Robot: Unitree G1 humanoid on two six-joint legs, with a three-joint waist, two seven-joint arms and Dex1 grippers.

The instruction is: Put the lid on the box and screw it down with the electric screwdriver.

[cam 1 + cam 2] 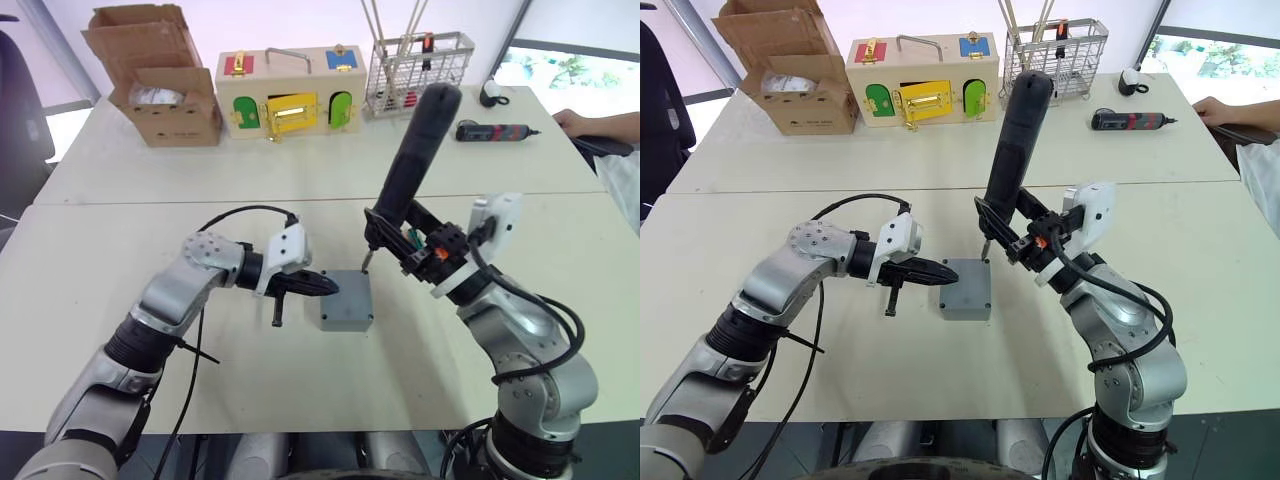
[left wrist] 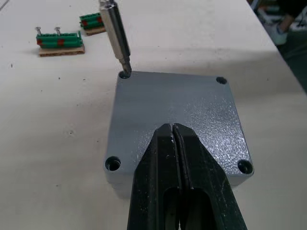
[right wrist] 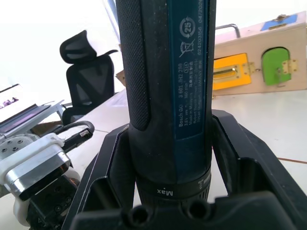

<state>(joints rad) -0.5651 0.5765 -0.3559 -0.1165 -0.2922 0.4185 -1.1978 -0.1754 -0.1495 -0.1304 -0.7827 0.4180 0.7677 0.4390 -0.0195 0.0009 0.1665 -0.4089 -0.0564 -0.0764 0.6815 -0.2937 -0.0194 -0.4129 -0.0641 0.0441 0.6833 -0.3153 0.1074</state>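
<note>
The grey box [image 1: 345, 322] stands mid-table with the lid [image 2: 177, 103] lying flat on it, its corner holes showing. My left gripper [image 2: 171, 127] is shut with nothing between its fingers, and its tips are over the lid's near-left part, on it or just above it. My right gripper [image 3: 168, 143] is shut on the electric screwdriver [image 1: 415, 150], which is held tilted with its handle up and away. Its metal bit [image 2: 116, 33] stands in one corner hole of the lid, on the far side from my left gripper.
Along the table's far edge stand a cardboard box [image 1: 160, 75], a wooden box with coloured doors [image 1: 290, 90] and a wire basket [image 1: 418, 70]. A small black-and-red screwdriver [image 1: 492, 131] lies back right, near a person's hand [image 1: 575, 122]. Green terminal blocks [image 2: 60, 40] lie beyond the box.
</note>
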